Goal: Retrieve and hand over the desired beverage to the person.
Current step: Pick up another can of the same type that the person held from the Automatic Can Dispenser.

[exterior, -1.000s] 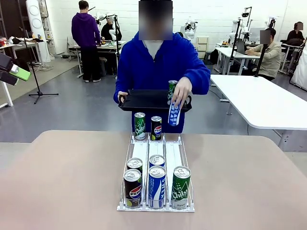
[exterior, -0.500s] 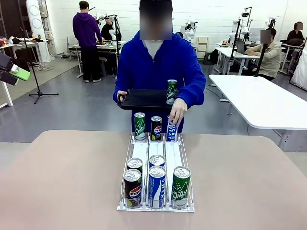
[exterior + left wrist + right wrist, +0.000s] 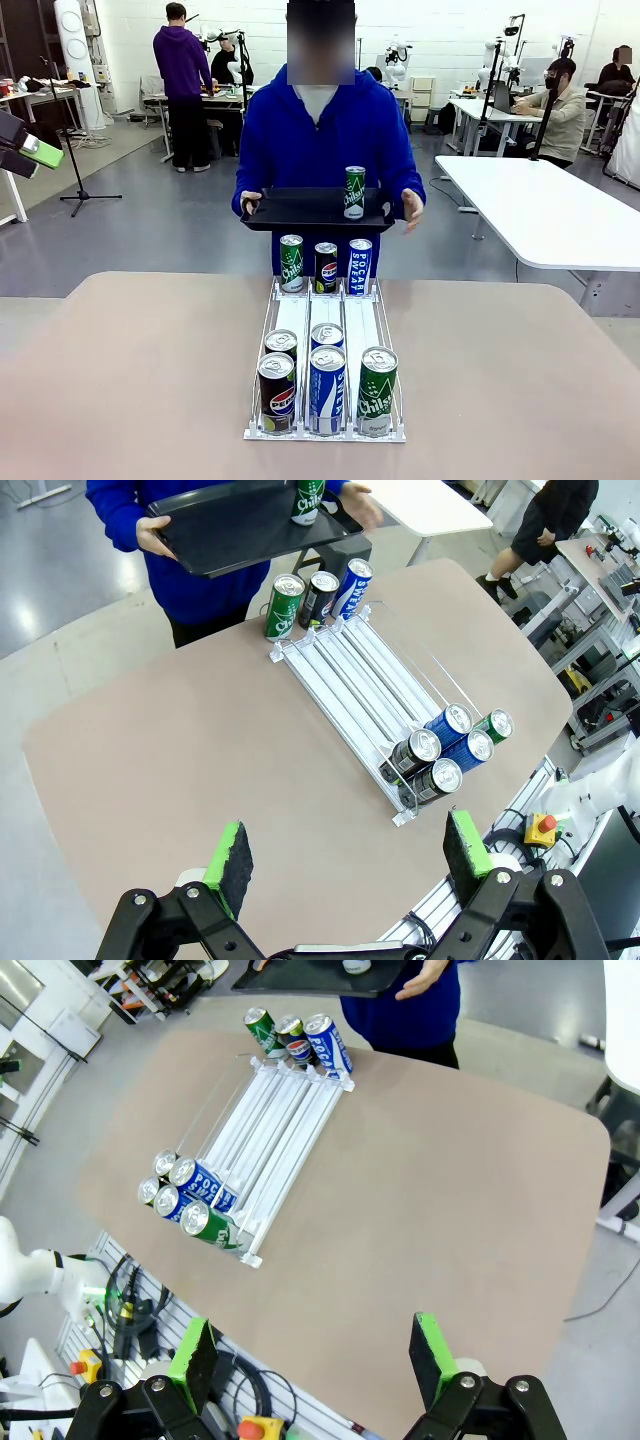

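One green can (image 3: 354, 192) stands upright on the black tray (image 3: 300, 212), and the person (image 3: 320, 130) in the blue hoodie holds that tray level just beyond the table's far edge. One hand (image 3: 250, 203) grips its end; the other hand (image 3: 411, 208) is open just beside the opposite end.

Below the tray, a white rack (image 3: 362, 318) runs down the middle of the table (image 3: 120, 380). At its far end three cans stand side by side: a second green can (image 3: 291, 264), a dark Pepsi can (image 3: 326, 267) and a blue can (image 3: 360, 266). Five more cans (image 3: 327, 390) crowd the near end, with the lanes bare between.

The tabletop is plain matte tan with rounded corners. Over it, the left gripper (image 3: 348, 848) hangs with its fingers spread wide and nothing between them. The right gripper (image 3: 312, 1348) is just as wide and empty.

Around it all are a shiny grey floor (image 3: 150, 220), a long white table (image 3: 540, 210) to the right, and other people at benches by the back wall.
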`<state>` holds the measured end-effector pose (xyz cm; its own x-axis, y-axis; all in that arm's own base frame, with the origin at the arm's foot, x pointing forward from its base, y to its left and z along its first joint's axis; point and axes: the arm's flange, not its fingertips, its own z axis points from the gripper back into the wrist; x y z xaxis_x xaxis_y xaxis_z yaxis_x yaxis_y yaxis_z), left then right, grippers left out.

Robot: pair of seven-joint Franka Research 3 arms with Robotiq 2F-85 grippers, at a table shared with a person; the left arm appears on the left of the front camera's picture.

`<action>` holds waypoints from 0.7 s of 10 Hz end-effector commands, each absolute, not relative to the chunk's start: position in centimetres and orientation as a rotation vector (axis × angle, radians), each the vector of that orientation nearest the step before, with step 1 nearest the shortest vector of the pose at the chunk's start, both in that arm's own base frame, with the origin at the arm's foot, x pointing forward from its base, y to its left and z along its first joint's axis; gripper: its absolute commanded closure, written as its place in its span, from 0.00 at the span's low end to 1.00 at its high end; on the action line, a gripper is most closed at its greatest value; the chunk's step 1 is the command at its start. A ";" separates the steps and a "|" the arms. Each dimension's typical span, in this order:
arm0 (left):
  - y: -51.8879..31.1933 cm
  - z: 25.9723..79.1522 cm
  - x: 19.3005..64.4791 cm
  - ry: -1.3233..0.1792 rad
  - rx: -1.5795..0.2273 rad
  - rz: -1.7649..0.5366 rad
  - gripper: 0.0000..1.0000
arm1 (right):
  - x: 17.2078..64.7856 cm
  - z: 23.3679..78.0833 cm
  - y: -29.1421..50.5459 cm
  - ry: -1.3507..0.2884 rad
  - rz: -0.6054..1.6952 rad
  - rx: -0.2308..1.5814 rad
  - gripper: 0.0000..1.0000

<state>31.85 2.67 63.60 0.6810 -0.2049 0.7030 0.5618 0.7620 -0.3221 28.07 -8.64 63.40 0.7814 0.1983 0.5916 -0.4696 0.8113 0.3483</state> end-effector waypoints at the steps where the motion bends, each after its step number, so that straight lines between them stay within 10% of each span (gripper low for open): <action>1: 2.7 63.6 31.8 -0.697 -0.557 -0.456 0.00 | 28.2 63.3 -8.5 -0.561 0.383 0.513 0.00; 5: -16.3 65.3 35.3 -0.329 -0.492 -0.850 0.00 | 28.2 63.3 -8.5 -0.561 0.383 0.513 0.00; 7: -25.6 62.7 36.3 -0.208 -0.393 -0.673 0.00 | 28.2 63.3 -8.5 -0.561 0.383 0.513 0.00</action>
<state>33.98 -24.17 61.84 0.6812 -0.6201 0.3892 0.7309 0.6061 -0.3137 28.12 -8.48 63.41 0.7817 0.2018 0.5901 -0.4707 0.8116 0.3460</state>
